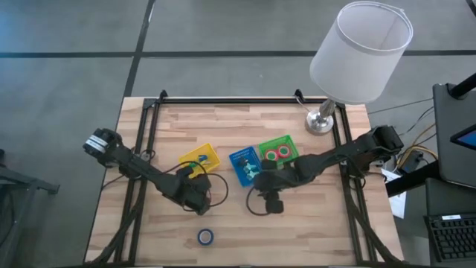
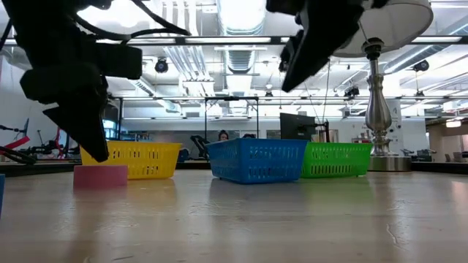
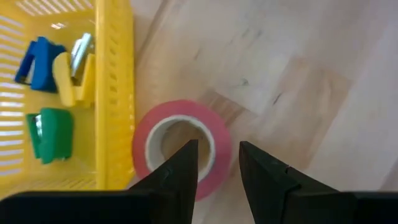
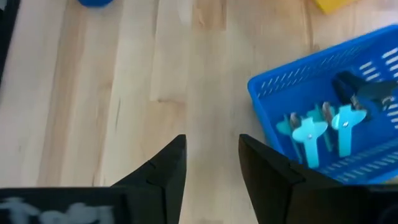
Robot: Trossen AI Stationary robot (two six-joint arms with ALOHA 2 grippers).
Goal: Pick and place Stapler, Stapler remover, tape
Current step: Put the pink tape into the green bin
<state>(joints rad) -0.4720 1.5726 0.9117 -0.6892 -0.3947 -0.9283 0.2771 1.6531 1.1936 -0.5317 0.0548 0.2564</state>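
Observation:
A pink tape roll (image 3: 177,118) lies flat on the wooden table, right beside the yellow bin (image 3: 115,93), which holds blue, yellow and green staplers (image 3: 68,71). My left gripper (image 3: 217,149) hangs open just above the roll, one finger over its hole and one past its rim; in the low view its tips (image 2: 96,150) stand clear of the roll (image 2: 100,175). My right gripper (image 4: 211,140) is open over bare table next to the blue bin (image 4: 286,87), which holds stapler removers (image 4: 311,130). A blue tape roll (image 1: 205,237) lies near the front edge.
A green bin (image 1: 279,151) with red tape rolls stands to the right of the blue bin (image 1: 245,165). A lamp with a white shade (image 1: 361,52) stands on its metal foot (image 1: 320,123) at the back right. Black rails (image 1: 223,100) frame the table.

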